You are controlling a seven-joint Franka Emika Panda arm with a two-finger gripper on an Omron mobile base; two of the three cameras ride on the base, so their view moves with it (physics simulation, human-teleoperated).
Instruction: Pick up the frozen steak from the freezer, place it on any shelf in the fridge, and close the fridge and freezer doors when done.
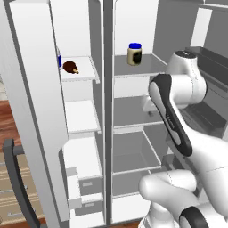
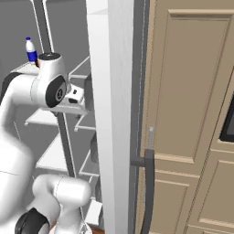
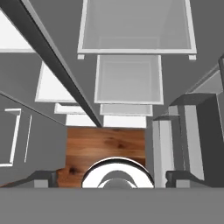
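Dark brown steak (white shelf), blue-lidded cream jar, wood-brown floor.

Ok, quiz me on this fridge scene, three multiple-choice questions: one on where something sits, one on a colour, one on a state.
1. Where does the frozen steak lie?
A. On the top shelf of the freezer side
B. In the bottom drawer
C. On the wooden floor

2. What colour is the lid of the jar on the fridge's upper shelf?
A. Red
B. Blue
C. Green

3. How do the freezer door and fridge door stand?
A. Both shut
B. Freezer door shut, fridge door open
C. Both open

Answers:
1. A, the brown steak rests on the top white shelf of the left compartment in the left base view.
2. B, the jar carries a blue cap.
3. C, the shelves of both compartments lie exposed, with a door swung out at each side.
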